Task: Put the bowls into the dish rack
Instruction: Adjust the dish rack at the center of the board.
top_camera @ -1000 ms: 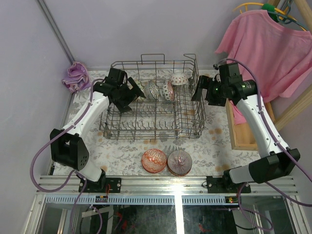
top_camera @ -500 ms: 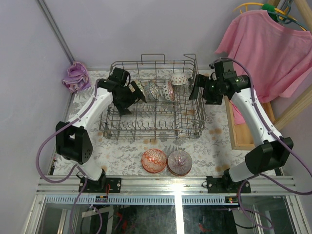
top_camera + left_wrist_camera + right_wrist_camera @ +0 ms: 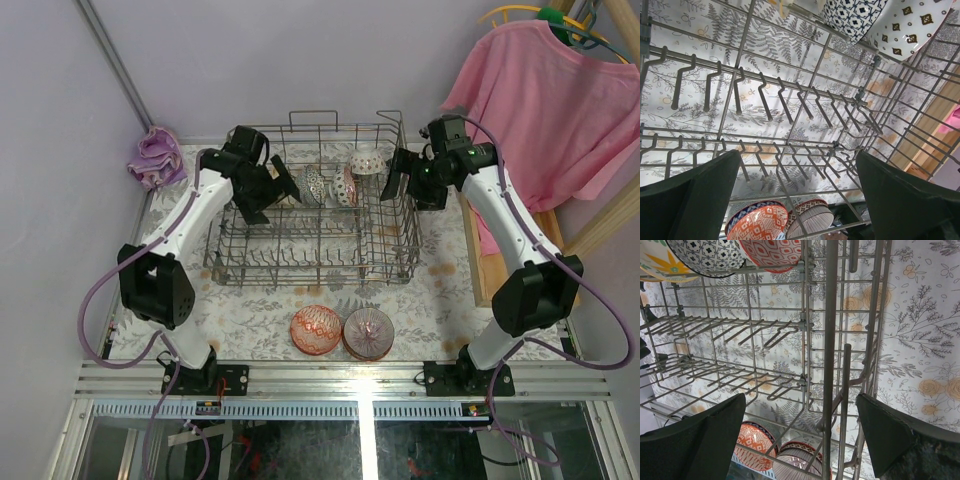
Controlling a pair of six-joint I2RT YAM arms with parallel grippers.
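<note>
Left gripper (image 3: 278,187) and right gripper (image 3: 400,178) both hang wide open, empty, by the dish rack (image 3: 310,128). Dropping carelessly could snag tines or knock the racked bowls (image 3: 345,187).

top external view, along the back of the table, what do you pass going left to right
purple cloth → left gripper → blue-patterned bowl → red-patterned bowl → white dotted bowl → right gripper → wooden tray

Patterned bowls (image 3: 343,186) at far end of dish rack (image 3: 300,250); two bowls (image 3: 317,329) outside.
</note>
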